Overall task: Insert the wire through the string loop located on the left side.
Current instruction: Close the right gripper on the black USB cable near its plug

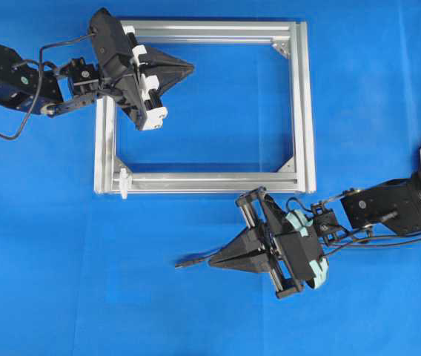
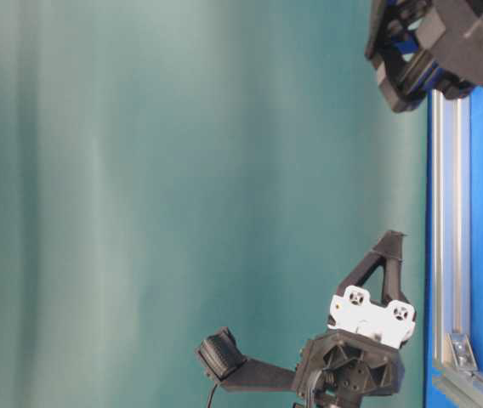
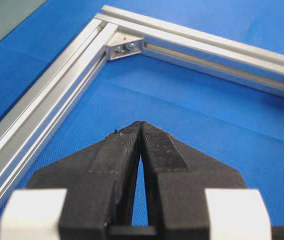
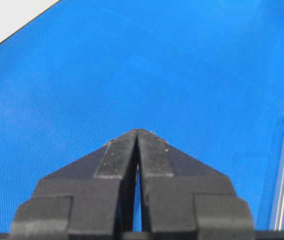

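A silver aluminium frame (image 1: 298, 104) lies flat on the blue tabletop (image 1: 373, 96). The left tool (image 1: 190, 68) hangs over the frame's upper left part, its tip pointing right into the frame's open middle; in the left wrist view its two black fingers (image 3: 119, 150) meet at the tip with nothing between them. The right tool (image 1: 214, 261) sits below the frame, outside it, pointing left; the right wrist view shows its fingers (image 4: 118, 152) pressed together too, bare blue cloth ahead of them. The wire (image 1: 192, 261) shows as a short dark plug end lying on the tabletop just left of the right tool's tip; whether that tip touches it cannot be told. The string loop (image 1: 124, 182) is a small white piece standing at the frame's lower left corner, well apart from the left tool and up and to the left of the wire.
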Tool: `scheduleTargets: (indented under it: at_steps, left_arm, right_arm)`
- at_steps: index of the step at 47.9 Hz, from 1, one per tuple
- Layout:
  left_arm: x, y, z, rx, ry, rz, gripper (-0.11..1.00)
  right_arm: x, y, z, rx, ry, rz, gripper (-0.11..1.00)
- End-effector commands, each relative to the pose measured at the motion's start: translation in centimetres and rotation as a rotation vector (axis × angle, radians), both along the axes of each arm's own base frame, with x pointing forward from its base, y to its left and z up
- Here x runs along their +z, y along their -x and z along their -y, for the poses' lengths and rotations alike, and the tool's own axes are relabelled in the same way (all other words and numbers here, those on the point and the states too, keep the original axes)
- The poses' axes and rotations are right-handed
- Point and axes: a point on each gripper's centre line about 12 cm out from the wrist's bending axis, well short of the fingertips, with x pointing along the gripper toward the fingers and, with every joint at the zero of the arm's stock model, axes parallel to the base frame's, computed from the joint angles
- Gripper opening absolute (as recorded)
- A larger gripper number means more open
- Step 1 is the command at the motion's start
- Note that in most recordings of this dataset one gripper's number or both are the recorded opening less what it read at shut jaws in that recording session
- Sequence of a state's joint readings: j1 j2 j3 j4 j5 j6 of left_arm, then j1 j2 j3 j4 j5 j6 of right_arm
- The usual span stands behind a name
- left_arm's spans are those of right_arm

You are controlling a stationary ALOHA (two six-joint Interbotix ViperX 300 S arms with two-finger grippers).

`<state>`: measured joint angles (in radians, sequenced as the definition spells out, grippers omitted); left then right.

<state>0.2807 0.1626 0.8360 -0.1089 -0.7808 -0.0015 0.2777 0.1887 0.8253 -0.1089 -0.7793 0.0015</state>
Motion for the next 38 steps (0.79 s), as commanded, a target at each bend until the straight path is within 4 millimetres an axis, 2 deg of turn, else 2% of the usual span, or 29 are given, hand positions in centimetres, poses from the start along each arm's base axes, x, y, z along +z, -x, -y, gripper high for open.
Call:
scheduleTargets:
  at_steps: [1,30,34,38]
  left_arm:
    - [1.79,-0.33,0.82,-0.035,-0.015,0.029,0.00]
    - [1.63,0.03,1.00,-0.038,-0.008,0.011,0.00]
    - [1.65,0.07,1.02,-0.038,-0.008,0.011,0.00]
    - [1.62,0.15,1.04,-0.038,-0.006,0.010,0.00]
  right_arm:
    - [2.59,0.04,-0.41,0.008,-0.029,0.064,0.01]
    - [2.25,0.25,-0.38,-0.011,-0.064,-0.026,0.00]
    - [2.29,0.19,-0.34,-0.014,-0.072,-0.027,0.12]
    - [2.30,0.17,-0.38,-0.019,-0.084,-0.033,0.34]
